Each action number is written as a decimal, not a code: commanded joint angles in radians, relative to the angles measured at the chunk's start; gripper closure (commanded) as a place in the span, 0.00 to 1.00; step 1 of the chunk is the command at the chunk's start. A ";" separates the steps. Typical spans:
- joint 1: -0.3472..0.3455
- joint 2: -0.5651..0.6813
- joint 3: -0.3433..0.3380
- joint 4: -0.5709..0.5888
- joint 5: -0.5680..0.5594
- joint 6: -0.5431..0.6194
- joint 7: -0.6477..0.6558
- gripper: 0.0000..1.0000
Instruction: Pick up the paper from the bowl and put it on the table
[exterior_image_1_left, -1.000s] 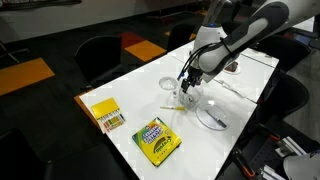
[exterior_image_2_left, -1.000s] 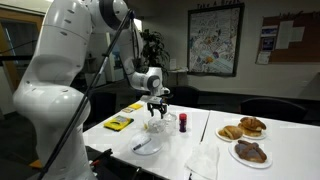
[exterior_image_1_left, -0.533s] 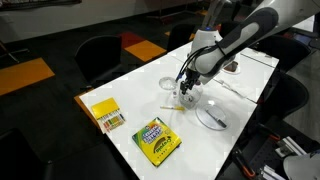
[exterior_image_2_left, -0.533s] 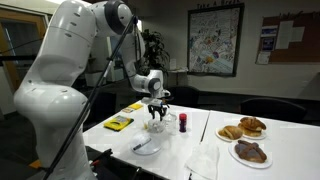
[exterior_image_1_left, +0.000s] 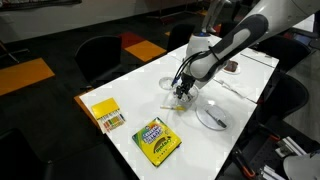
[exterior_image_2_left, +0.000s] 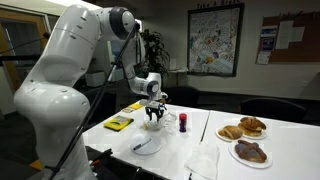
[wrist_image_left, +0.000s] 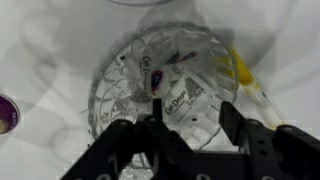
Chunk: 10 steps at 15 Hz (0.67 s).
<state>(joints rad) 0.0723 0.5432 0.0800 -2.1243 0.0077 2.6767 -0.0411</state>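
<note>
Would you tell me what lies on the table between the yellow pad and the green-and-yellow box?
Nothing: in an exterior view, the stretch of white table between the yellow pad and the green-and-yellow box is bare.

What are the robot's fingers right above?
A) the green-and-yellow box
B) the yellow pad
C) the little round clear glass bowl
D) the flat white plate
C: in the wrist view the small round clear glass bowl sits right beneath the spread black fingers.

yellow marker against bowl (wrist_image_left: 108, 88), plate (exterior_image_1_left: 201, 121) just beside
</note>
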 joint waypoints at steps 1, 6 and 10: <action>-0.004 0.018 0.012 -0.003 0.015 0.013 0.008 0.41; 0.017 -0.037 -0.013 -0.086 0.010 0.040 0.091 0.44; 0.012 -0.066 -0.020 -0.166 0.028 0.081 0.157 0.66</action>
<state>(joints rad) 0.0763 0.5275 0.0735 -2.1974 0.0083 2.7062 0.0798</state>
